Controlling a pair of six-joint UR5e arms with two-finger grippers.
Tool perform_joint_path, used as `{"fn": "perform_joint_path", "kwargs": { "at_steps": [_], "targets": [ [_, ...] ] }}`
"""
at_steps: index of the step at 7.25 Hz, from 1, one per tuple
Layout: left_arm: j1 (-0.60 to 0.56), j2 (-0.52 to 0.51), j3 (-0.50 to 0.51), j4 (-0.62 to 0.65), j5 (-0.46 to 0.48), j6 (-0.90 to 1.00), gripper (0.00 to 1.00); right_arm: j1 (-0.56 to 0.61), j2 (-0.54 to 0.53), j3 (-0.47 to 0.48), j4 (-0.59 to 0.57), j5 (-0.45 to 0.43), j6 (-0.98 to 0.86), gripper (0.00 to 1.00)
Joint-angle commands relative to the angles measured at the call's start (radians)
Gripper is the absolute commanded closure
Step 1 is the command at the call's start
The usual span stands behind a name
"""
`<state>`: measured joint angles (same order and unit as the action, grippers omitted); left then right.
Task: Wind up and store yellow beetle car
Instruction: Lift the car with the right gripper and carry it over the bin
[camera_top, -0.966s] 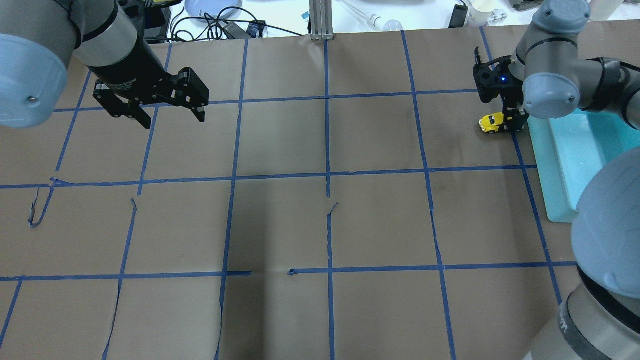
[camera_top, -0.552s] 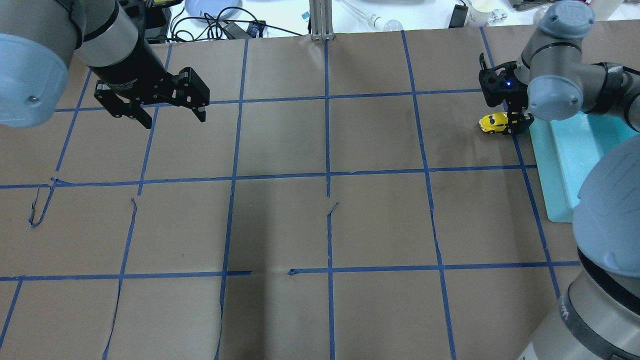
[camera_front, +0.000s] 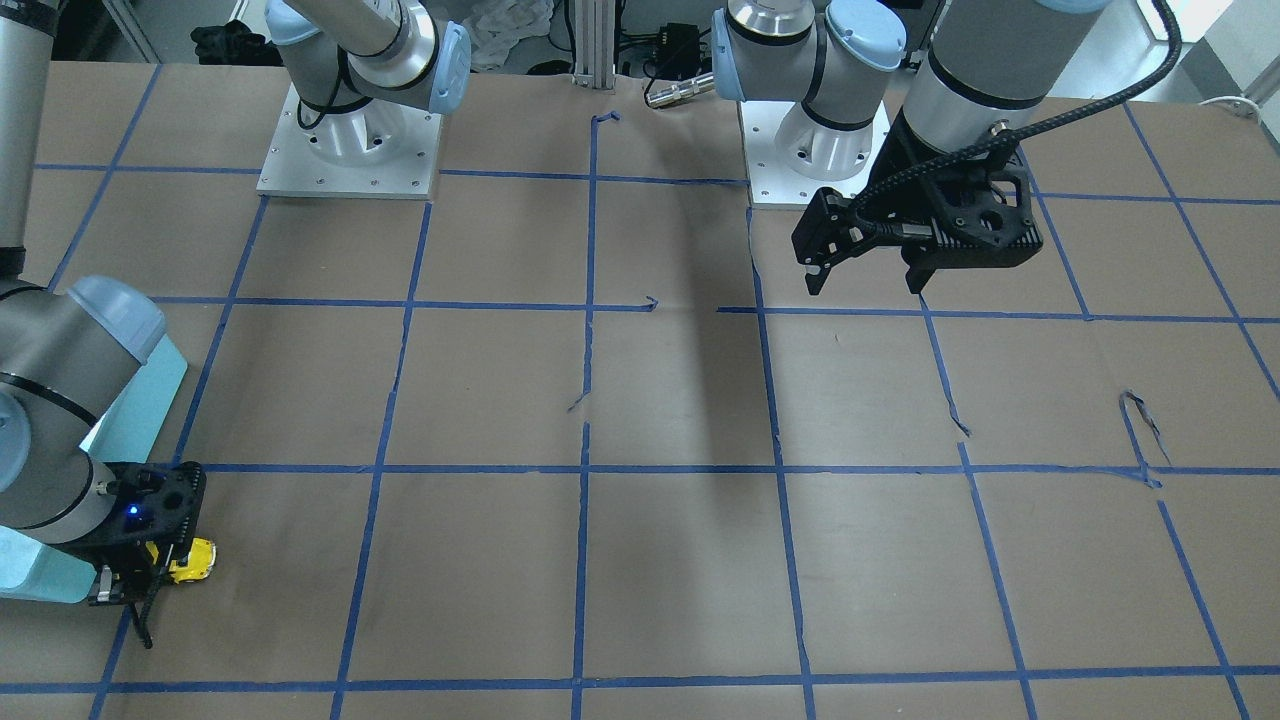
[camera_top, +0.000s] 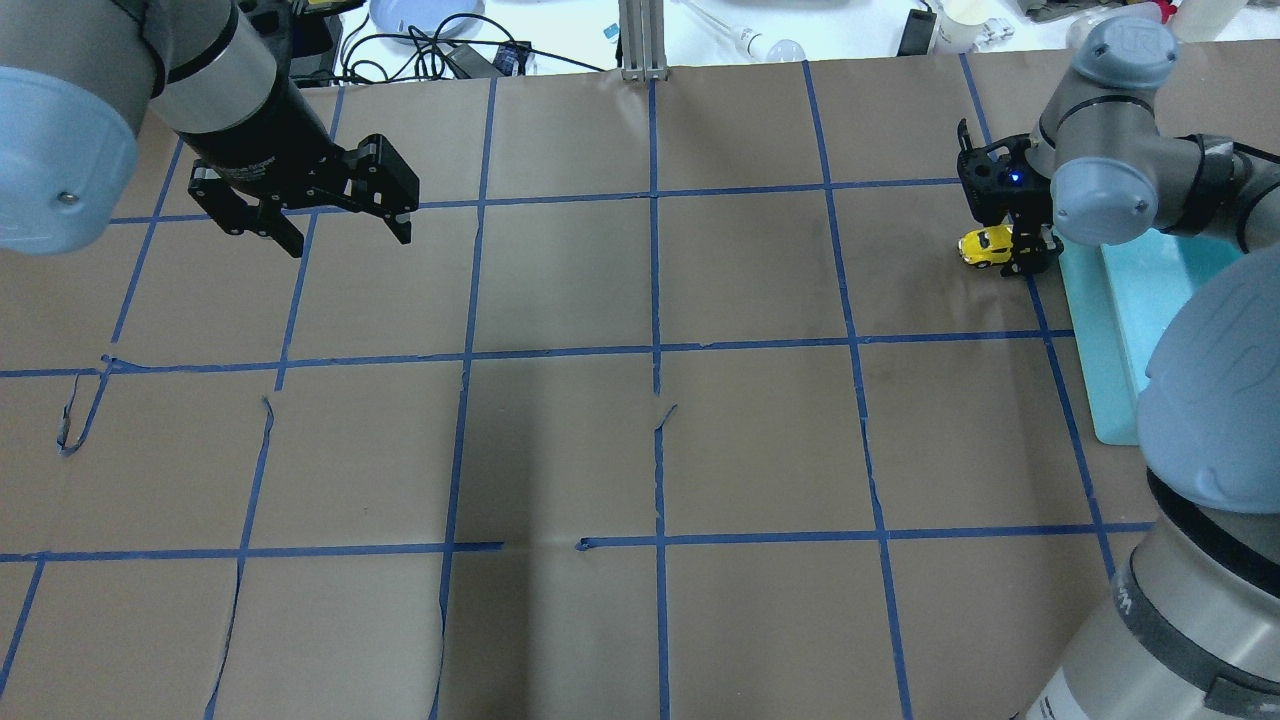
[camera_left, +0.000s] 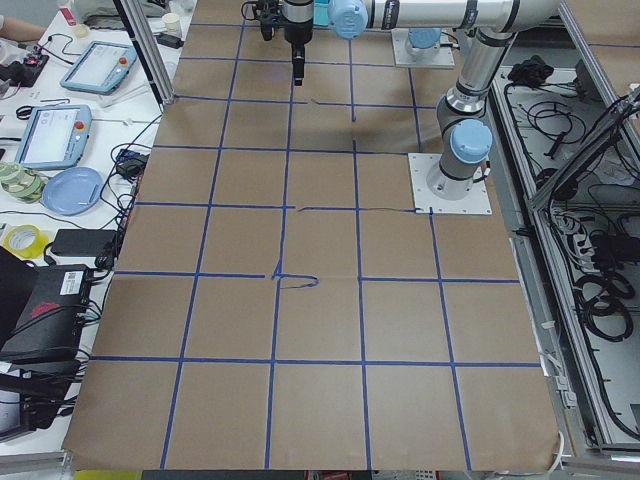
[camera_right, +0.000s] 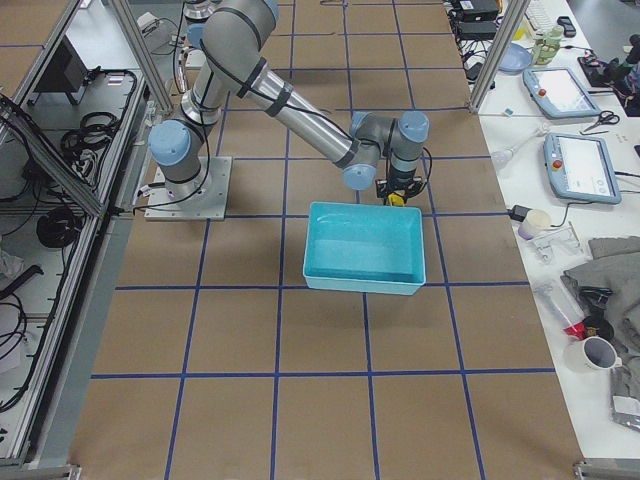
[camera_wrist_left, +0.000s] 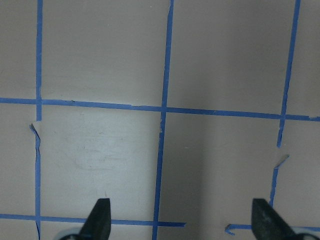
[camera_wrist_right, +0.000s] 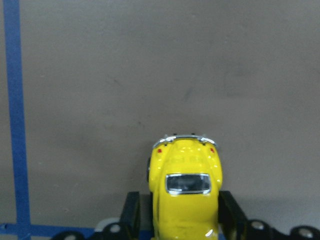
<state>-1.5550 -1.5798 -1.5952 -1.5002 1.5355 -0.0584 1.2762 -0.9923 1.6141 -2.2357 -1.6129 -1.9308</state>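
Observation:
The yellow beetle car (camera_top: 984, 245) is at the far right of the table, right beside the teal bin (camera_top: 1108, 330). My right gripper (camera_top: 1032, 252) is closing on it. The right wrist view shows the car (camera_wrist_right: 186, 185) from above, its rear half between the two black fingers (camera_wrist_right: 131, 207). The car also shows in the front-facing view (camera_front: 192, 562) under the right gripper (camera_front: 150, 585), low at the paper. My left gripper (camera_top: 348, 240) is open and empty above the far left of the table; it also shows in the front-facing view (camera_front: 864, 287) and in the left wrist view (camera_wrist_left: 181, 212).
The teal bin (camera_right: 365, 285) is open and empty, at the table's right edge. The table is brown paper with a blue tape grid (camera_top: 655, 350). Cables and small items lie past the far edge (camera_top: 440, 40).
The right arm's gripper has moved slightly down. The car stays almost in the same spot. The left arm has not moved.

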Motion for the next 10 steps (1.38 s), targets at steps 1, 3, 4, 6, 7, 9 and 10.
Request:
{"fn": "perform_joint_path", "kwargs": {
  "at_steps": [1,3,4,6,7,9,10],
  "targets": [
    [-0.001,0.000,0.000,0.000,0.002,0.002,0.00,0.006,-0.026,0.000,0.008,0.013,0.012,0.88],
    [-0.004,0.001,0.000,0.000,0.003,0.008,0.00,0.024,-0.103,0.000,0.045,0.074,0.016,0.90],
    [-0.004,0.001,0.000,0.000,0.003,0.009,0.00,0.029,-0.133,-0.006,0.066,0.091,0.022,0.90],
    [-0.004,0.004,-0.002,0.000,0.003,0.009,0.00,0.022,-0.224,-0.010,0.151,0.081,0.015,0.89],
    [-0.004,0.003,-0.002,0.000,0.003,0.009,0.00,-0.006,-0.255,-0.003,0.194,0.079,0.007,0.89],
    [-0.004,0.004,-0.002,0.000,0.003,0.009,0.00,-0.131,-0.296,0.001,0.289,0.074,-0.043,0.88],
    [-0.004,0.003,-0.002,0.000,0.003,0.009,0.00,-0.196,-0.295,0.006,0.291,0.064,-0.095,0.88]
  ]
}}
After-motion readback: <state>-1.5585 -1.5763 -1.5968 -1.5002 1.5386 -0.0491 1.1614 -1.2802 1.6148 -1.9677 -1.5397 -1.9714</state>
